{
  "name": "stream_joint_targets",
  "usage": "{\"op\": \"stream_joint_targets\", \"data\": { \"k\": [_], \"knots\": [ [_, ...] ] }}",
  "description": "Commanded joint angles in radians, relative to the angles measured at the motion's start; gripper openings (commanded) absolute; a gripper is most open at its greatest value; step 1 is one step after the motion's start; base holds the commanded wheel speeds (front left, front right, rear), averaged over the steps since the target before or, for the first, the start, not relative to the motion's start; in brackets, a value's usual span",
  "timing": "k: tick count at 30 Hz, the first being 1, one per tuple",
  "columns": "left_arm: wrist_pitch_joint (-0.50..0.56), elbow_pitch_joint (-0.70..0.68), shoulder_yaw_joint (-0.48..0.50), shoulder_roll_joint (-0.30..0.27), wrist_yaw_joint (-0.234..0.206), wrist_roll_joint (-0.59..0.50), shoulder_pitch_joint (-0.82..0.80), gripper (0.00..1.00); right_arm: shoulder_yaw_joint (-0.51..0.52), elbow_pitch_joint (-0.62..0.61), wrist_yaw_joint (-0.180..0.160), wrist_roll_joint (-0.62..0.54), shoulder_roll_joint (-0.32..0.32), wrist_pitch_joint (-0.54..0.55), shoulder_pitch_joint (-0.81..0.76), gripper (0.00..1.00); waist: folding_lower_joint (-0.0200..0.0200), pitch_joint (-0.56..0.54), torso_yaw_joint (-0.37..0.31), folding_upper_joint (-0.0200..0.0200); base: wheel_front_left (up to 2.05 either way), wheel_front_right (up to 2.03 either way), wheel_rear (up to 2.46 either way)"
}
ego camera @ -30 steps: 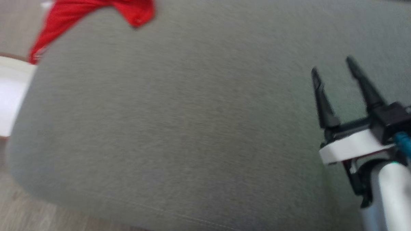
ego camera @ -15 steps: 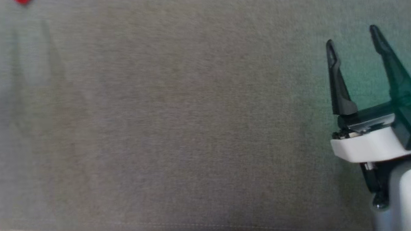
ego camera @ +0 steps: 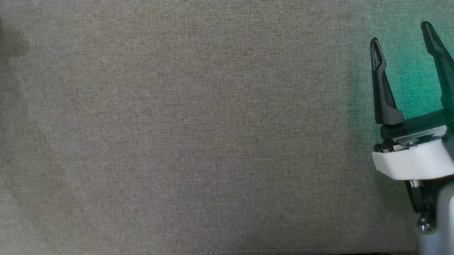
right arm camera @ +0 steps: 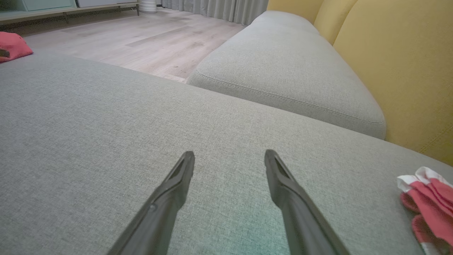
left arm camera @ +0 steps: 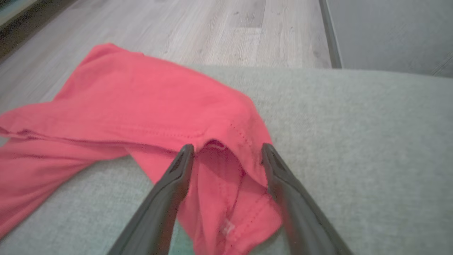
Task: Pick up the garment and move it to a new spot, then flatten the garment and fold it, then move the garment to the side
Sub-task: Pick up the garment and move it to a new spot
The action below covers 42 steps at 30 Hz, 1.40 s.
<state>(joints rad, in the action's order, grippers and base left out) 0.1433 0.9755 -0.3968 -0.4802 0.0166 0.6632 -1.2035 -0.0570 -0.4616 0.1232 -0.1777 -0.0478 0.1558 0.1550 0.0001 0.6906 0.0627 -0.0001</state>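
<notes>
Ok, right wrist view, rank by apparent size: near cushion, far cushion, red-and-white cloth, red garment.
1. near cushion
2. far cushion
3. red-and-white cloth
4. red garment, which looks small partly because it lies far off and is cut by the edge.

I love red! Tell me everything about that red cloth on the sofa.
The red garment looks like soft knit cloth with stitched hems. It lies crumpled on the grey cushion, one part hanging over its edge. A hemmed fold sits between the open fingers of the left gripper.
</notes>
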Motion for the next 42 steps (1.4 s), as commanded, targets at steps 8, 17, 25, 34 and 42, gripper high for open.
{"op": "stream_joint_targets", "data": {
  "k": [8,17,25,34,42],
  "knots": [
    [-0.050,0.063,0.003,-0.056,0.014,-0.009,-0.051,0.00,-0.021,-0.009,0.008,0.013,-0.002,-0.017,0.012,1.00,-0.0001,-0.032,0.001,0.0001,0.00,0.00,0.00],
    [-0.139,0.060,-0.044,-0.110,0.051,-0.071,-0.122,0.00,-0.007,0.107,0.008,0.071,-0.002,-0.071,0.026,1.00,-0.0001,-0.192,-0.007,0.0001,0.00,0.00,0.00],
    [-0.097,-0.043,-0.151,-0.064,0.100,-0.124,-0.180,0.00,0.012,0.295,0.008,0.152,-0.002,-0.138,-0.021,1.00,-0.0001,-0.439,-0.034,0.0001,0.00,0.00,0.00],
    [0.001,-0.187,-0.228,0.077,0.113,-0.062,-0.214,0.00,-0.031,0.457,0.008,0.248,-0.002,-0.212,-0.092,1.00,-0.0001,-0.656,-0.094,0.0001,0.00,0.00,0.00],
    [0.063,-0.306,-0.245,0.171,0.114,0.037,-0.195,0.00,-0.026,0.516,0.008,0.278,-0.002,-0.242,-0.095,1.00,-0.0001,-0.703,-0.099,0.0001,0.00,0.00,0.00]
  ]
}}
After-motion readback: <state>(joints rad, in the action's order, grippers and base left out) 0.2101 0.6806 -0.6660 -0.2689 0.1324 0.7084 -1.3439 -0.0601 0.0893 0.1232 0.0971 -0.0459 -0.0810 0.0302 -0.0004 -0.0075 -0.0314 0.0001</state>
